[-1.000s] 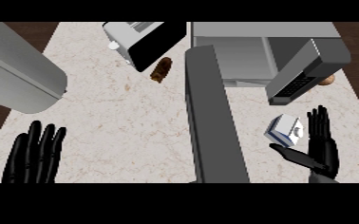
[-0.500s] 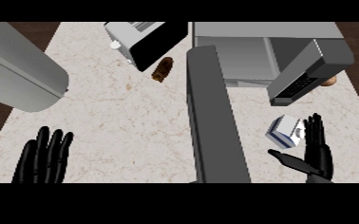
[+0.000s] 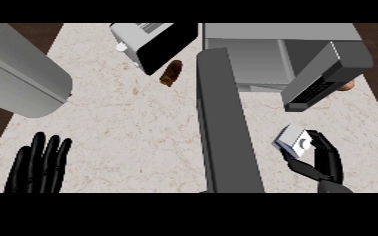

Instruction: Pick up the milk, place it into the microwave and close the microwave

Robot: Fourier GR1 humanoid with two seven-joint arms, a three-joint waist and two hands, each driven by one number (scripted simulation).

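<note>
The milk (image 3: 293, 141), a small white and grey carton, lies on the counter right of the microwave's open door (image 3: 225, 125). My right hand (image 3: 325, 161) is against the carton's right side, its fingers curling over the top and the thumb reaching in from below. The microwave (image 3: 258, 55) stands at the back, its grey inside showing. My left hand (image 3: 38, 165) rests open at the lower left, fingers straight, far from the carton.
A toaster (image 3: 151, 45) stands at the back left with a brown item (image 3: 170, 73) beside it. A large grey cylinder (image 3: 26, 75) fills the left edge. A dark panel (image 3: 325, 77) leans at the right, above the carton.
My right hand has dropped lower and its fingers have curled round the milk. My left hand has stayed near the lower edge.
</note>
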